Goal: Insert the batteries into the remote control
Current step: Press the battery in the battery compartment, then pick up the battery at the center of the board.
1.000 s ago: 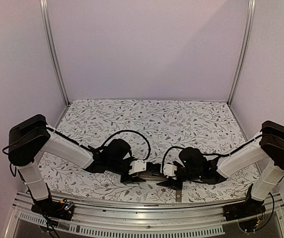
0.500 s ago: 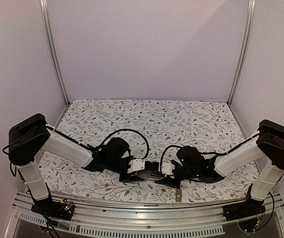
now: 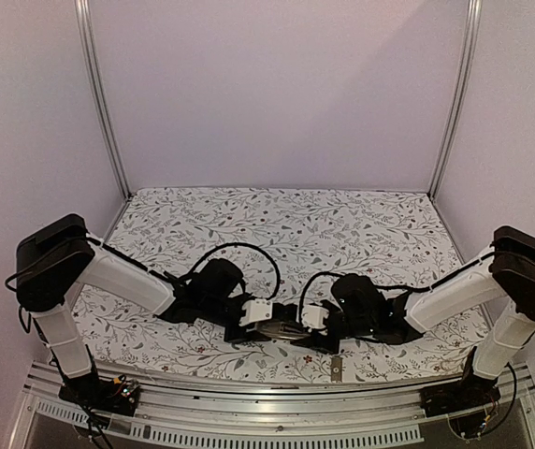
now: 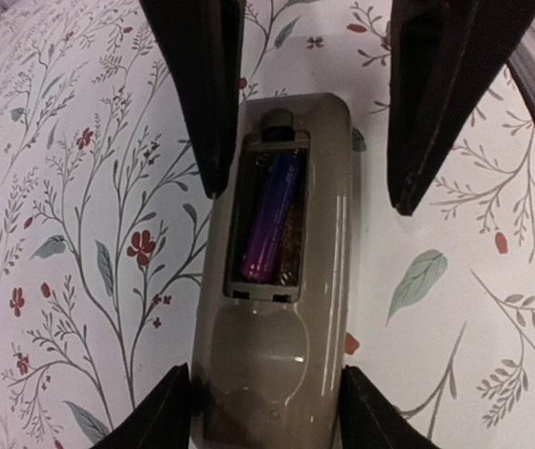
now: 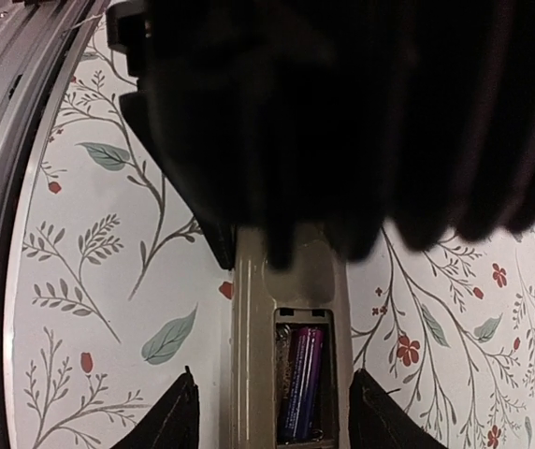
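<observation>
Left wrist: remote control point(image 4: 316, 243), one battery point(image 4: 269, 220) inside.
Held by left gripper point(image 4: 267, 412); straddled by open right gripper point(image 5: 272, 376), nearer than before.

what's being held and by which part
The left gripper clamps the remote control by its long edges, at the end away from the battery bay; the right gripper only straddles it.

A: Remote control point(image 4: 272, 374), back side?
B: Smooth grey-beige plastic with a faint sheen. The battery point(image 4: 269, 215) in its bay has a glossy violet wrap.
A: Worktop point(image 4: 80, 187)?
B: Matt, cloth-like cover with a flower print; a grooved bare-metal rail point(image 5: 1, 112) at its edge.
A: Fingers point(image 4: 202, 84)?
B: Matt black plastic.
</observation>
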Action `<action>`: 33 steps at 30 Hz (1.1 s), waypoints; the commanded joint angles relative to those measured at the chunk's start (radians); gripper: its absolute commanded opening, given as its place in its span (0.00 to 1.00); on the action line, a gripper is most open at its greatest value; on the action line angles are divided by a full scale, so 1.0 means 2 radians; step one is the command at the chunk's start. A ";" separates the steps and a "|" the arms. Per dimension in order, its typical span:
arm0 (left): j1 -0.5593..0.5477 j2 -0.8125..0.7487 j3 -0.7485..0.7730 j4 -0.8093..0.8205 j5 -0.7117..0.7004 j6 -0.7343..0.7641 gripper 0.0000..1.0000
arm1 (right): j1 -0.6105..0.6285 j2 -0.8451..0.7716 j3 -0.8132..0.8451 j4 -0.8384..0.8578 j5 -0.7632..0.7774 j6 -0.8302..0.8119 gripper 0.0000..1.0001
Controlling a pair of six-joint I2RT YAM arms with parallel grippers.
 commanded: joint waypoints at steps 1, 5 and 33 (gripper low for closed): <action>-0.010 0.010 0.003 -0.015 -0.002 -0.016 0.53 | 0.007 -0.040 0.017 -0.011 0.021 0.021 0.54; -0.010 0.009 0.003 -0.018 0.001 -0.019 0.54 | -0.010 -0.095 0.008 -0.014 0.054 0.077 0.56; -0.014 -0.063 0.033 -0.054 -0.014 -0.036 0.69 | -0.325 -0.235 0.008 -0.496 0.180 0.602 0.59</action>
